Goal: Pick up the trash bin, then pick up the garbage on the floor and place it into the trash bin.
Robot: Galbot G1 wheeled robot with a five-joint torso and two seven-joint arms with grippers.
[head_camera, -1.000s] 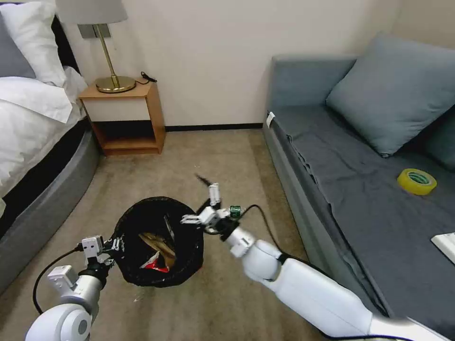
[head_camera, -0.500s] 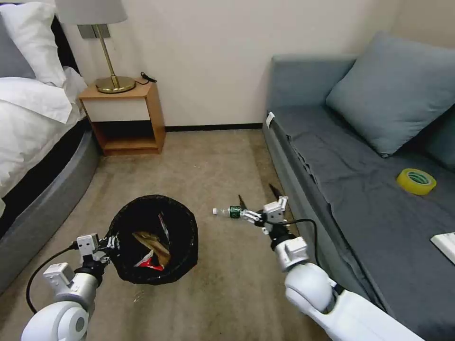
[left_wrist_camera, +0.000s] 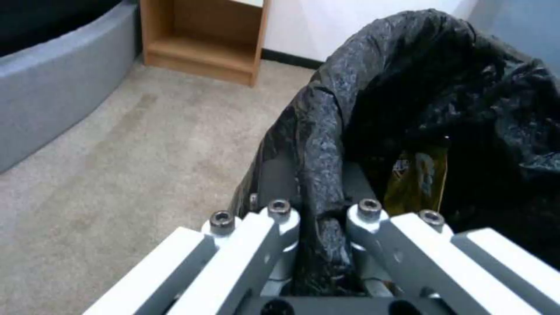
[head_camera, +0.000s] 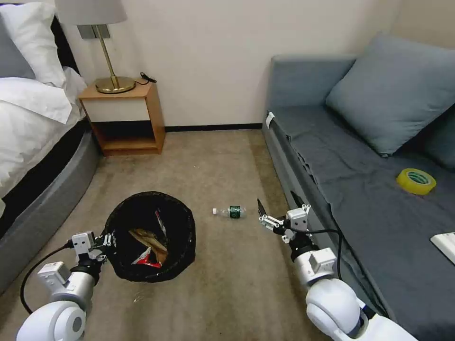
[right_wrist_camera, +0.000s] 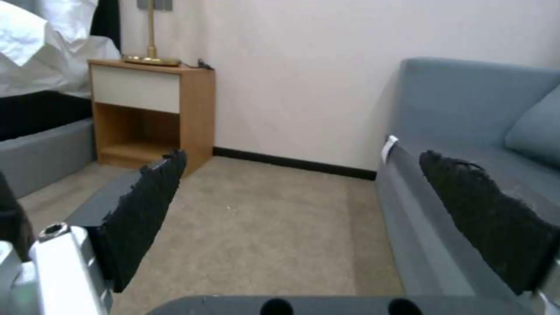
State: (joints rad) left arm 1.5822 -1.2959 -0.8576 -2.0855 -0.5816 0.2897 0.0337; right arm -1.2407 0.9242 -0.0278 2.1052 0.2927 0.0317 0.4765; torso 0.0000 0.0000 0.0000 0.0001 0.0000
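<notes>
Still, the spread-fingered right gripper [head_camera: 278, 207] (lower right) could nudge the round bottle [head_camera: 231, 211] rolling; left gripper [head_camera: 105, 240] pinches the trash bin [head_camera: 187, 237].

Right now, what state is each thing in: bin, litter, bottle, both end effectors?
trash bin: upright, bag-lined, rim clamped by the left end effector.
litter in bin: brown paper, red-and-white packet and snack wrapper inside.
bottle: lying on its side on the carpet, free.
left end effector: shut on the bin rim.
right end effector: open, empty, beside the sofa.
</notes>
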